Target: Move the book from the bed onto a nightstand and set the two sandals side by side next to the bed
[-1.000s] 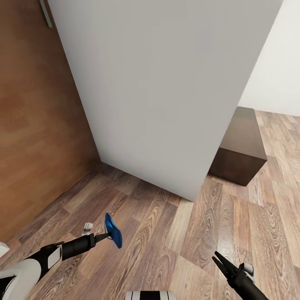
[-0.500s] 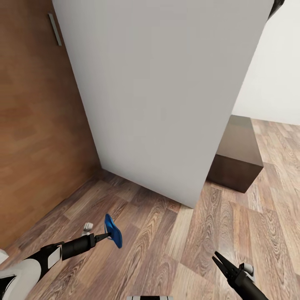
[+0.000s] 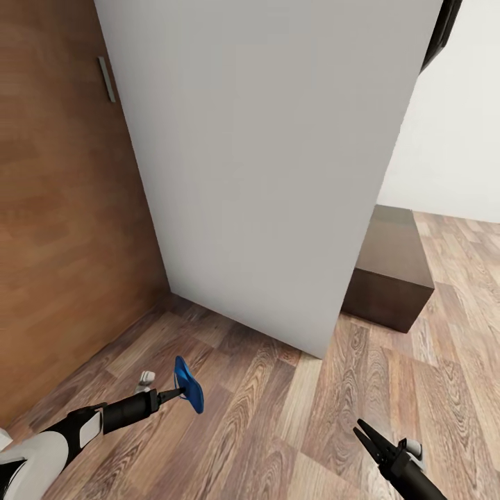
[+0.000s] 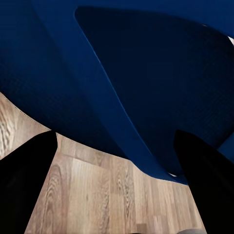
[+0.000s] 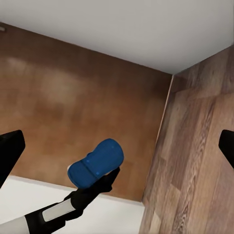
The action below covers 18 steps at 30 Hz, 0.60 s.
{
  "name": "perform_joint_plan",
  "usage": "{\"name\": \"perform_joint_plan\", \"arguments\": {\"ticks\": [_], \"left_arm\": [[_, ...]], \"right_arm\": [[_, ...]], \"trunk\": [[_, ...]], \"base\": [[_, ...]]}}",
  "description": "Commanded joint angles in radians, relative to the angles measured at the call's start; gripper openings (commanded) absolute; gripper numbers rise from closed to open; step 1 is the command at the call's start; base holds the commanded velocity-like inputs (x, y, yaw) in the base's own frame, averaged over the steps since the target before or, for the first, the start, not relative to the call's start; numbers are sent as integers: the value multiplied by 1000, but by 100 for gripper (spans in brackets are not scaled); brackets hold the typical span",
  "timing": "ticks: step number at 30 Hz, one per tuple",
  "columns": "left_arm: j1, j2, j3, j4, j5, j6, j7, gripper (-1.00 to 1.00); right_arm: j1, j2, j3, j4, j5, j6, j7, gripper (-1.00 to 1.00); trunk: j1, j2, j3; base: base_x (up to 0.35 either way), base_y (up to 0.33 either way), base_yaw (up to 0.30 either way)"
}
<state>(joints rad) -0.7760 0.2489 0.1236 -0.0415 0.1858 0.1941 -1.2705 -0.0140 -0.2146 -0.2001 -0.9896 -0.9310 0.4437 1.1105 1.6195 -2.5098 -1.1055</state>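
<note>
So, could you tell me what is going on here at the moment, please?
The robot's left hand holds one blue sandal in the air above the wood-plank floor. Its right hand is open and holds nothing. Ahead stand a tall grey panel, a brown wooden surface to its left and a dark-brown cabinet to its right. The right wrist view also shows the sandal in the left hand's grip.

You have one bright blue sandal (image 3: 188, 384) pinched on edge in the left gripper (image 3: 172, 394), above the wood-plank floor (image 3: 292, 417)
</note>
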Motion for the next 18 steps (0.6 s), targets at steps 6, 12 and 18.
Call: {"name": "perform_joint_plan", "arguments": {"ticks": [6, 12, 18], "left_arm": [[0, 1, 7, 0, -5, 11, -3, -100], [0, 1, 7, 2, -4, 11, -3, -100], [0, 1, 7, 12, -3, 10, -2, -100]], "right_arm": [[0, 0, 1, 0, -6, 9, 1, 100], [-1, 0, 0, 0, -6, 9, 1, 100], [0, 0, 1, 0, -6, 9, 1, 100]], "trunk": [[-3, 1, 22], [-5, 2, 38], [-5, 2, 38]], "base": [[0, 0, 0], [0, 0, 0], [0, 0, 0]]}}
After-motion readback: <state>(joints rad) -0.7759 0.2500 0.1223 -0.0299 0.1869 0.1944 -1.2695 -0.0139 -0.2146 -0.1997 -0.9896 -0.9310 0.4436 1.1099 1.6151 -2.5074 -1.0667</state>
